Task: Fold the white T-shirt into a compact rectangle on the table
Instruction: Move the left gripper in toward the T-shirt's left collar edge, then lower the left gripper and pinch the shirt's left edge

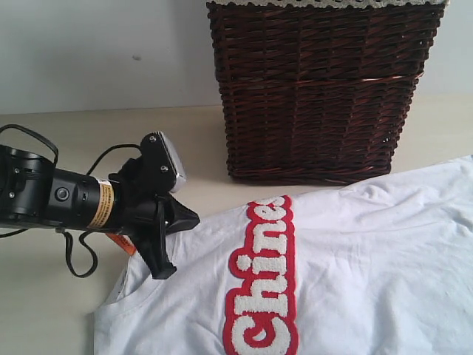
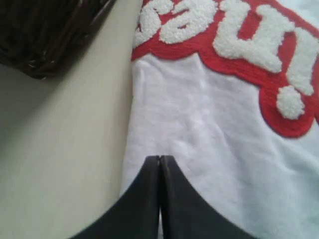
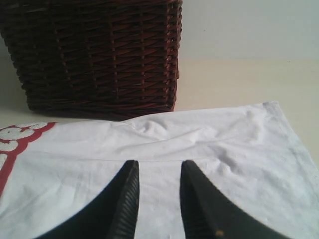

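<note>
The white T-shirt (image 1: 369, 251) lies spread on the table (image 1: 44, 310), its red patch of fuzzy white letters (image 1: 262, 288) facing up. A small orange tag (image 1: 122, 242) shows by the neck, under the left arm. My left gripper (image 1: 194, 220) points at the shirt's shoulder edge. In the left wrist view the left gripper (image 2: 159, 158) is shut, its tips pressed together just over the white cloth (image 2: 199, 124), with nothing visible between them. My right gripper (image 3: 159, 167) is open above a wrinkled part of the shirt (image 3: 199, 139) near its hem, holding nothing. It is out of the exterior view.
A dark brown wicker basket (image 1: 318, 89) stands at the back, just behind the shirt's far edge (image 3: 94, 55). Black cables (image 1: 77, 259) loop under the left arm. Bare tabletop shows left of the shirt (image 2: 65, 164) and beyond its hem (image 3: 249, 84).
</note>
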You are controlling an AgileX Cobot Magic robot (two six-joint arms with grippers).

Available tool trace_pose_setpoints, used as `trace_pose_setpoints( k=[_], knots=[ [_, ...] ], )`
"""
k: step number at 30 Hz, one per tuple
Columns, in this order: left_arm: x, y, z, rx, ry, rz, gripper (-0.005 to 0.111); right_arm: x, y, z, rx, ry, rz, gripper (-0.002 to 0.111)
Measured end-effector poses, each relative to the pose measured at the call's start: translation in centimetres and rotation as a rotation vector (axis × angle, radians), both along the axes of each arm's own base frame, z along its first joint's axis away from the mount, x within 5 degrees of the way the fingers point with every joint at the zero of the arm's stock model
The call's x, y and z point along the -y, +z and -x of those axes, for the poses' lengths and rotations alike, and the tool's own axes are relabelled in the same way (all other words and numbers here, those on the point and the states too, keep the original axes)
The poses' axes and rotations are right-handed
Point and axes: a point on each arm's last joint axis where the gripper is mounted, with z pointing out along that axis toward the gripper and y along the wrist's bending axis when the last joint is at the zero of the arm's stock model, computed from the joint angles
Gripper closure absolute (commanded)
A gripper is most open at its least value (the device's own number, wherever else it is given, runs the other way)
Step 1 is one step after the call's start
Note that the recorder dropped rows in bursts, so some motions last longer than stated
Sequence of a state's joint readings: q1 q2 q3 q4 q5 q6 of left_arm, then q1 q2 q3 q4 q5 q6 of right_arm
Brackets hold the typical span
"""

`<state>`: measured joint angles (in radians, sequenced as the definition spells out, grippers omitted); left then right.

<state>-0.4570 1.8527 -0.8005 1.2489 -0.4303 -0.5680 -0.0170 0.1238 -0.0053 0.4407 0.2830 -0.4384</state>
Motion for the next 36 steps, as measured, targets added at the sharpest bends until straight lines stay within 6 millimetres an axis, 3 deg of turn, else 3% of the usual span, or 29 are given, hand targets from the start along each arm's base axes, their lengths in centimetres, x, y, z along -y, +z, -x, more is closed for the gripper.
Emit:
trace_pose_setpoints(
  k=[7, 9, 13, 16, 24, 36],
  knots=[
    [-0.6, 0.8, -0.5, 0.019, 0.004, 0.048, 0.103, 0.0, 0.0, 0.0, 0.0, 0.0, 0.0, 0.079],
    [-0.7, 0.8, -0.5, 0.02, 0.005, 0.047, 0.094, 0.0, 0.0, 0.0, 0.0, 0.0, 0.0, 0.079],
    [-0.7, 0.7, -0.4, 0.027, -0.017, 0.033, 0.065, 0.0, 0.0, 0.0, 0.0, 0.0, 0.0, 0.079],
    [-0.7, 0.6, -0.4, 0.027, -0.021, 0.027, 0.051, 0.0, 0.0, 0.0, 0.0, 0.0, 0.0, 0.079],
    [-1.0, -3.5, -0.5, -0.052, -0.03, -0.07, 0.05, 0.0, 0.0, 0.0, 0.0, 0.0, 0.0, 0.079],
    [-1.1, -3.3, -0.6, -0.051, -0.003, -0.064, 0.05, 0.0, 0.0, 0.0, 0.0, 0.0, 0.0, 0.079]
  ],
)
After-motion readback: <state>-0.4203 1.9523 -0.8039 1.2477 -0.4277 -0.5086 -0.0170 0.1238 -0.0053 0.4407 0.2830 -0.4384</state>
